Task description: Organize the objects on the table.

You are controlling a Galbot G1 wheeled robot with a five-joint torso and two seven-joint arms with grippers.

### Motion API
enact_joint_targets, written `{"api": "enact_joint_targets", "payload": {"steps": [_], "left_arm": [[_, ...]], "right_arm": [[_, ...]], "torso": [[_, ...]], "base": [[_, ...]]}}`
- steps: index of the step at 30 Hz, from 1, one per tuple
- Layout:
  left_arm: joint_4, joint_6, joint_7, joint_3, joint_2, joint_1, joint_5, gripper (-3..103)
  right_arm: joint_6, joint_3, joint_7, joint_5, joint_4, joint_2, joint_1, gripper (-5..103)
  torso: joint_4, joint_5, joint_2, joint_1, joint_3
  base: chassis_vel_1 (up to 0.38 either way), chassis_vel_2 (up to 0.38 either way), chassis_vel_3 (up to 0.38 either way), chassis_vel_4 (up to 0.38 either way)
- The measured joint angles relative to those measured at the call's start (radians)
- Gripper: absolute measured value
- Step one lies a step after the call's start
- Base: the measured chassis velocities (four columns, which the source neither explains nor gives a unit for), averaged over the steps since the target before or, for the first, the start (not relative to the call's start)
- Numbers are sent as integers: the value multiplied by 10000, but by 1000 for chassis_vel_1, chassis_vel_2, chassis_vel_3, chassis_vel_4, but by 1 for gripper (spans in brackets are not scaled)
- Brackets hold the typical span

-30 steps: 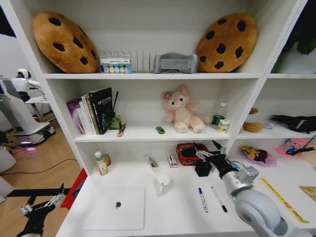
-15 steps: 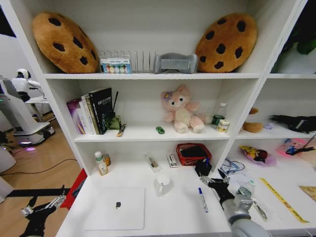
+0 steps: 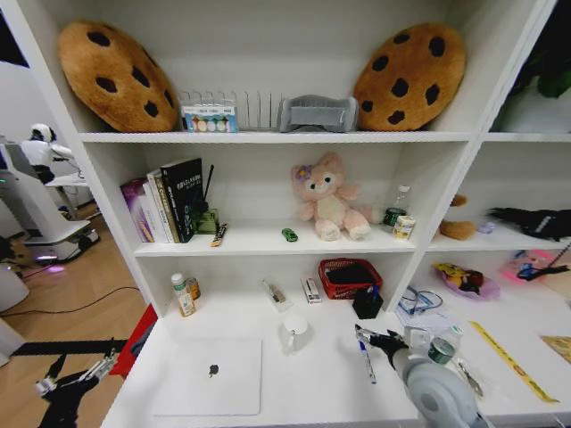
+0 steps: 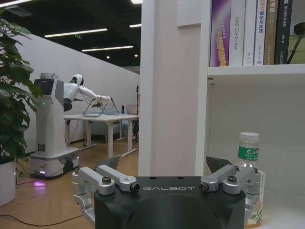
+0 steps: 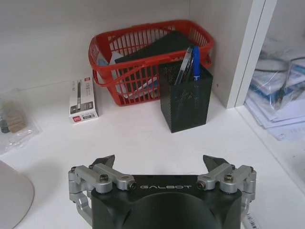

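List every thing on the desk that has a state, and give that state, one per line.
laptop: lid closed, lying flat.
blue-capped marker: capped, lying flat, partly under the right gripper.
white mug: upright.
mesh pen holder: upright, pens inside.
red basket: upright, filled.
left gripper: open, empty, off the desk's left end.
right gripper: open, empty, above the desk.
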Motion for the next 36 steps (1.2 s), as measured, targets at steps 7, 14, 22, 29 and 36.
{"api": "enact_joint_targets", "payload": {"steps": [7, 14, 22, 29, 36], "left_arm": [[-3, 0, -4, -70, -21, 33, 10, 100], [33, 0, -19, -77, -73, 17, -9, 100], [-41, 33, -49, -50, -80, -14, -16, 100], [-1, 42, -101, -110, -29, -57, -85, 100], [48, 66, -189, -98, 12, -151, -114, 100]], "right_arm": [[-244, -642, 703, 1296, -888, -216, 1006, 100], [-188, -920, 818, 1052, -1363, -148, 1042, 96], [-119, -1154, 788, 855, -1763, -86, 1177, 64], [-76, -1340, 843, 682, -1836, -24, 1192, 42], [-37, -1359, 882, 537, -1759, -29, 1087, 15]], "torso": [[1, 0, 0, 1, 0], [-1, 0, 0, 0, 0], [-1, 0, 0, 0, 0], [-1, -5, 1, 0, -1], [-1, 2, 1, -2, -1]], "base": [[0, 0, 0, 0], [0, 0, 0, 0], [0, 0, 0, 0], [0, 0, 0, 0], [0, 0, 0, 0]]}}
